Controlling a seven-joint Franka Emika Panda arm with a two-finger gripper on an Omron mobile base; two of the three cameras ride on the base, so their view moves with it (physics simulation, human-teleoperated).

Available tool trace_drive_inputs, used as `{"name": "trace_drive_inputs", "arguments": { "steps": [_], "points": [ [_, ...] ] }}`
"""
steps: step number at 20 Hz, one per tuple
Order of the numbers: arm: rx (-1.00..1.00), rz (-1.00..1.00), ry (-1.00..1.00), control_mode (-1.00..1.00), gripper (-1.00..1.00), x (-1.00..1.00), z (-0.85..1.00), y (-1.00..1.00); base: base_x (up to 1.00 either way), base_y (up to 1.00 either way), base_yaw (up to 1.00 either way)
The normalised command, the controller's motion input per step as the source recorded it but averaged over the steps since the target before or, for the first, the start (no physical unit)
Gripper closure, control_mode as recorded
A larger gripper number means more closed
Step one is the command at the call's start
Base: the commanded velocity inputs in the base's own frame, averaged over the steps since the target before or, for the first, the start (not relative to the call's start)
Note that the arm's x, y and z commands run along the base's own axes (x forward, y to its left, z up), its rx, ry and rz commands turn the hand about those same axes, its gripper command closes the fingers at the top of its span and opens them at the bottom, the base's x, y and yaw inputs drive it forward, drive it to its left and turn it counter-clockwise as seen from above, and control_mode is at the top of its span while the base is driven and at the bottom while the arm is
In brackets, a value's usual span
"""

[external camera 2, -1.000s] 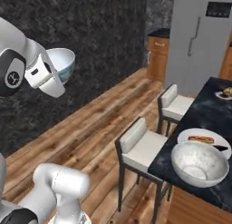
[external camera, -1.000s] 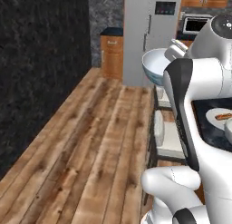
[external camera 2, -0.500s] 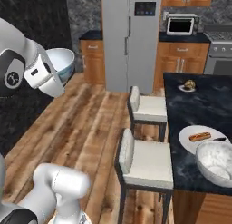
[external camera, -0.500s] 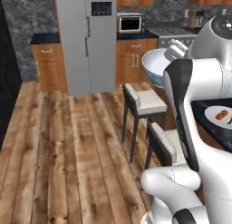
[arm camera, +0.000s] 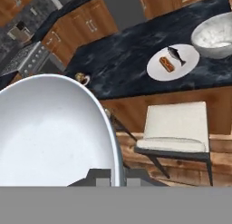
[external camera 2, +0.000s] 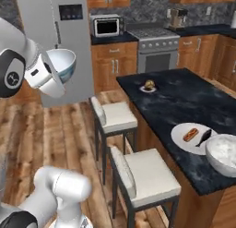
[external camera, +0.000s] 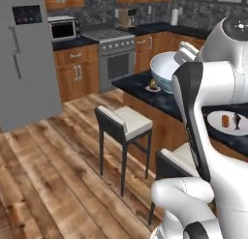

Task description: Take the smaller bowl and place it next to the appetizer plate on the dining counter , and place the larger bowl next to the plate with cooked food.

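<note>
The end effector [arm camera: 112, 177] is clamped on the rim of the small blue bowl [external camera 2: 62, 64], with the wall of the bowl pinched between its two fingertips at the bottom of the hand view. The bowl is carried high in the air, well apart from the table [external camera 2: 184, 102], over the wooden floor [external camera 2: 69, 130] on the stool side. Seen from the hand, its white inside [arm camera: 50, 132] tilts toward the camera.

On the table, the small plate [external camera 2: 148, 87] with its brown food piece sits near the end closest to the stove [external camera 2: 154, 49]. The large white plate [external camera 2: 192, 137] with the sausage-like food lies toward the table's other end, and the big marbled bowl [external camera 2: 224, 154] stands just beside it, at the table's edge. Two white-cushioned stools [external camera 2: 116, 117] stand along the table's long side, between it and the carried bowl.
</note>
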Motion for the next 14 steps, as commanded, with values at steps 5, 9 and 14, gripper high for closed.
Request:
{"name": "trace_drive_inputs", "arguments": {
  "steps": [5,9,14],
  "points": [
    [0.0,0.0,0.0,1.0,1.0,0.0,0.0,0.0,0.74,0.8,-0.7],
    [0.0,0.0,0.0,1.0,1.0,0.0,0.0,0.0,0.63,0.94,-0.69],
    [0.0,0.0,0.0,1.0,1.0,0.0,0.0,0.0,0.32,1.0,-0.53]
  ]
}}
